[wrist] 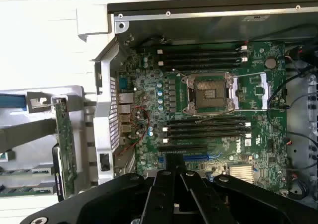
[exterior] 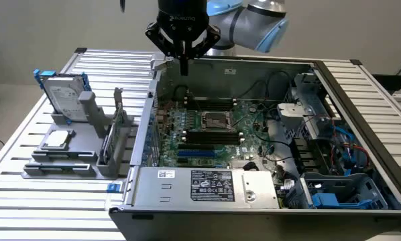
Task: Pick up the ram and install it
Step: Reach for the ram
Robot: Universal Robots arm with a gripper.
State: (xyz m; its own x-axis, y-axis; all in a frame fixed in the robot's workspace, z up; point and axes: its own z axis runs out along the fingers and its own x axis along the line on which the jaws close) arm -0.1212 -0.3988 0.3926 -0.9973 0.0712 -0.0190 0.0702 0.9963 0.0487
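Gripper (exterior: 184,66) is being held shut, empty, above the case's (exterior: 254,61) far corner, on the exterior view's left. Ram (wrist: 25,187) is standing in the holder (exterior: 53,171) further left; jaws are best opened and squared across it.

The arm (exterior: 251,17) reaches in from the top of the exterior view. Its grey tube sections and pale-blue joint caps are bent at the wrist so that the tool points straight down. The black gripper (exterior: 184,69) hangs vertically below the wrist — its two linkage arms flare outward at the body, then draw in to the fingers (exterior: 184,63), which are pressed together into one narrow dark blade. In the wrist view the gripper (wrist: 178,172) reads the same way: the black fingers (wrist: 164,194) lie flush side by side, tips meeting.
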